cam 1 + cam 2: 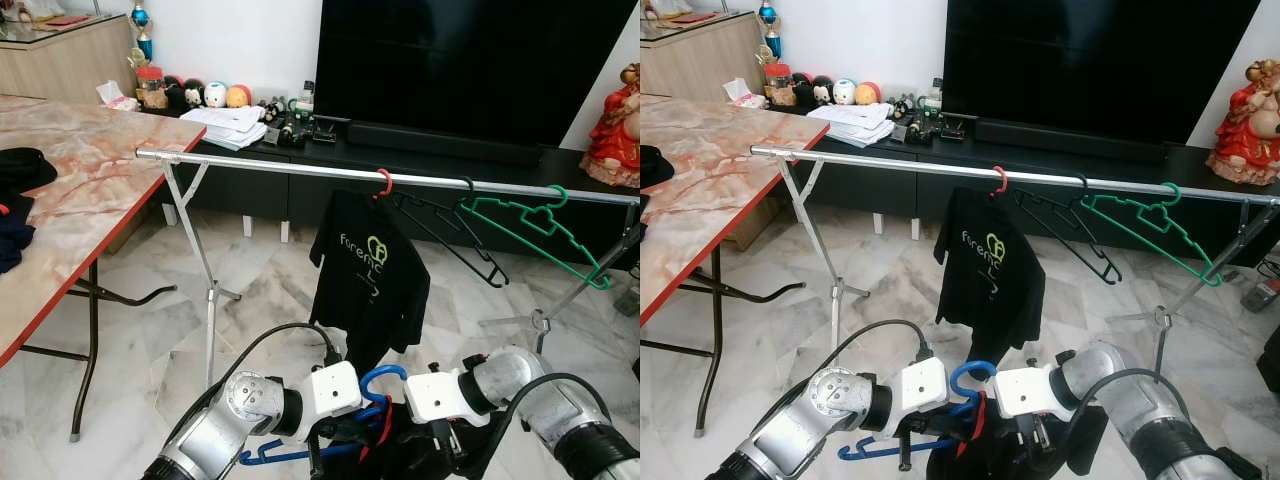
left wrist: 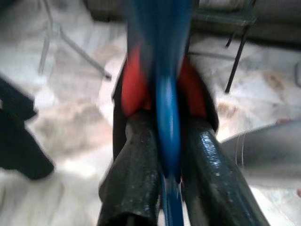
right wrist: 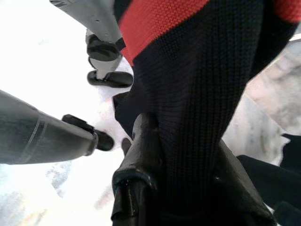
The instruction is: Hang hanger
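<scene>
The left gripper (image 2: 164, 155) is clamped on the neck of the blue hanger (image 1: 385, 378), its hook standing just above the fingers, while the right gripper (image 3: 178, 188) pinches the black-and-red garment (image 3: 197, 94) draped on it. The rail (image 1: 300, 170) lies well ahead of and above both grippers, with the black T-shirt (image 1: 370, 270), black hanger (image 1: 450, 235) and green hanger (image 1: 520, 225) already on it. The likely trouble is a twisting hook (the grip is narrow): it could miss the rail, or the garment could slide off if the right fingers let go early.
</scene>
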`<state>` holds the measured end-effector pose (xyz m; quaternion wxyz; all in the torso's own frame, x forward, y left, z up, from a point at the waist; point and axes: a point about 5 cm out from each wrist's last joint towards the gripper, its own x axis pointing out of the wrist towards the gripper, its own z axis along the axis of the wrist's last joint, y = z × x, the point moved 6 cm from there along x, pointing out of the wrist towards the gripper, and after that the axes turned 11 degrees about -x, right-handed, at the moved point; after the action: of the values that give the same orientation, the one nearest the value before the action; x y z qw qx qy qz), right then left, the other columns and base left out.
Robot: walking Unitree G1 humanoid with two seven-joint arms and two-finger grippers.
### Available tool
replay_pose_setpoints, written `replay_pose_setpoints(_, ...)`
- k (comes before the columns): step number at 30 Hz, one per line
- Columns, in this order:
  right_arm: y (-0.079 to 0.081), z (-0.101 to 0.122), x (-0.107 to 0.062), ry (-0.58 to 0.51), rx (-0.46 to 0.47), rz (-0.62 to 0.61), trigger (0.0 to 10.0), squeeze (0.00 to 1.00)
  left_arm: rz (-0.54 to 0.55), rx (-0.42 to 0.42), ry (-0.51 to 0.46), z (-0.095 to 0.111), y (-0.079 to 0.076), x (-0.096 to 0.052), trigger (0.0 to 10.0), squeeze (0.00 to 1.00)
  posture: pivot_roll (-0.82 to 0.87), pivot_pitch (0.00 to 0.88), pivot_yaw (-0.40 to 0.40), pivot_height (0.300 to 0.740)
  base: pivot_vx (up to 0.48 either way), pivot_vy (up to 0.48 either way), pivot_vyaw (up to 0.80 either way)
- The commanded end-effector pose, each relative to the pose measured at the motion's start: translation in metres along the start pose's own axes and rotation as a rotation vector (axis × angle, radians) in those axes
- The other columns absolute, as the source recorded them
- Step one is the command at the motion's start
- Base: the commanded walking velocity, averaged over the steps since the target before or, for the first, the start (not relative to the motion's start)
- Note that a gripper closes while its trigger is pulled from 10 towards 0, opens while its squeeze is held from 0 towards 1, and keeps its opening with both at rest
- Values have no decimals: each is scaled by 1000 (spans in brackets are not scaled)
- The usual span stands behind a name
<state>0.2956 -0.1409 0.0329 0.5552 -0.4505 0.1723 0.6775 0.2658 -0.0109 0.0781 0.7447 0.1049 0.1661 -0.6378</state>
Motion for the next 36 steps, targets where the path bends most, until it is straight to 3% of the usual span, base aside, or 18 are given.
replay_pose_setpoints(1,-5,1,-5,2,-15,-22,0,0,-25,41,-30,14,-3,0,10000,1000,68,0,-63,740,0,0,0)
replay_pose_setpoints(10,-11,-11,-13,50,35,-117,0,0,-56,55,53,3,0,-21,10000,1000,64,0,-55,740,0,0,0)
replay_pose_setpoints(15,-20,-26,-21,106,73,-217,0,0,30,62,64,-1,17,-35,10000,1000,59,0,-51,740,0,0,0)
replay_pose_setpoints(18,-37,-35,-34,112,179,-391,0,0,134,53,41,1,34,-47,10000,1000,56,0,-49,740,0,0,0)
replay_pose_setpoints(22,-46,-38,-38,93,276,-502,0,0,237,28,19,1,49,-63,10000,1000,50,0,-47,740,0,0,0)
replay_pose_setpoints(26,-63,-34,-45,71,329,-600,0,0,255,19,28,-4,51,-64,10000,1000,52,0,-44,740,0,0,0)
replay_pose_setpoints(27,-75,-26,-51,36,347,-657,0,0,283,-11,4,-8,54,-60,10000,1000,49,0,-41,740,0,0,0)
replay_pose_setpoints(32,-95,-6,-65,-25,338,-732,0,0,413,5,25,-25,68,-46,10000,1000,52,0,-46,740,0,0,0)
replay_pose_setpoints(33,-100,0,-71,-46,329,-754,0,0,455,-28,-9,-25,71,-32,10000,251,52,0,-47,740,0,0,0)
replay_pose_setpoints(34,-101,2,-72,-50,325,-759,0,0,464,-38,-17,-25,71,-29,10000,251,50,0,-47,740,0,0,0)
replay_pose_setpoints(35,-102,4,-72,-54,324,-758,0,0,472,-62,-29,-26,70,-21,10000,0,46,0,-48,740,0,0,0)
replay_pose_setpoints(36,-102,8,-72,-60,321,-753,0,0,476,-84,-37,-26,69,-10,10000,0,41,0,-49,740,0,0,0)
